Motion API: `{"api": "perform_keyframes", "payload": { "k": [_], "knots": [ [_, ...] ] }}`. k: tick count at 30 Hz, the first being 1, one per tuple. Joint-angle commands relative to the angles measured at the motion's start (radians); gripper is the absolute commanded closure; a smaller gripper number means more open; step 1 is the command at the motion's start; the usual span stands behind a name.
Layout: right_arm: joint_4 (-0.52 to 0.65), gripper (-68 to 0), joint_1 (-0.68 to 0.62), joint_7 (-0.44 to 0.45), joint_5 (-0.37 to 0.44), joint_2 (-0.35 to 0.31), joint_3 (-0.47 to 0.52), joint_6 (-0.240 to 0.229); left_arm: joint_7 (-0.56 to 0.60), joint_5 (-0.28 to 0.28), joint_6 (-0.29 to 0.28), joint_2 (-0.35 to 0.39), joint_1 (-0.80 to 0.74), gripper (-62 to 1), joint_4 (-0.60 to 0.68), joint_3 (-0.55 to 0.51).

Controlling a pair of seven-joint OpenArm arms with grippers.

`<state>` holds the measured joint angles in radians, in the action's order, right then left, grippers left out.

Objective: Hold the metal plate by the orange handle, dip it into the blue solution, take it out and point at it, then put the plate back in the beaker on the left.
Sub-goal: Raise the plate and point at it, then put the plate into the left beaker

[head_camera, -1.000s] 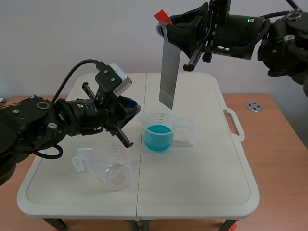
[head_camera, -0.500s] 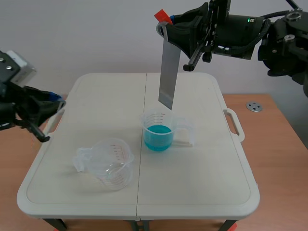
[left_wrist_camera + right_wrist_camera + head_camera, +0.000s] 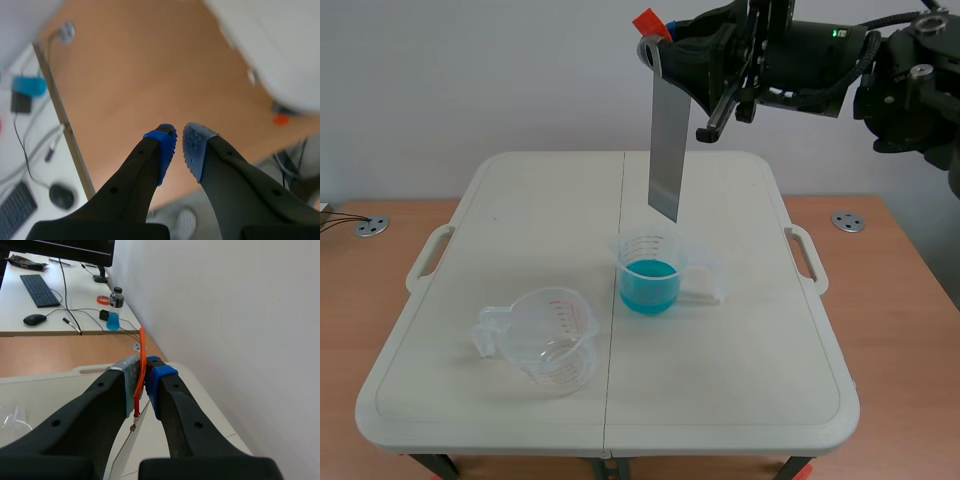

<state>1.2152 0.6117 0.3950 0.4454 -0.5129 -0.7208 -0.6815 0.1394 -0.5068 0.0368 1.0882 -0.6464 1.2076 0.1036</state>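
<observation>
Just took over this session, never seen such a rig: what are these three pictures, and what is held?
This is a robot with two black arms, each ending in a two-fingered end effector. The wide picture looks across the white table from between the arms; the other two come from wrist cameras, looking past each arm's own fingers. On the table are a beaker of blue solution and, to its left, an empty clear beaker. The right end effector is shut on the orange handle of a metal plate, which hangs above the blue solution, clear of it. The left end effector, outside the wide picture, is shut on nothing beside the table.
</observation>
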Motion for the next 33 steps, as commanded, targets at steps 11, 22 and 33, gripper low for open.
{"api": "perform_keyframes", "payload": {
  "k": [11,22,33],
  "knots": [
    [0.123,-1.3,0.032,0.015,0.019,-0.010,0.013,-0.001,0.017,0.077,-0.005,-0.261,-0.234,-9.4,-0.047,0.034],
    [0.178,-1.3,0.037,0.019,0.019,0.007,-0.042,0.000,-0.081,0.169,-0.009,-0.494,-0.245,-9.4,-0.050,0.159],
    [0.178,-1.3,0.076,0.018,0.019,0.068,-0.162,0.000,-0.085,0.182,-0.008,-0.557,-0.245,-9.4,-0.050,0.271]
  ]
}}
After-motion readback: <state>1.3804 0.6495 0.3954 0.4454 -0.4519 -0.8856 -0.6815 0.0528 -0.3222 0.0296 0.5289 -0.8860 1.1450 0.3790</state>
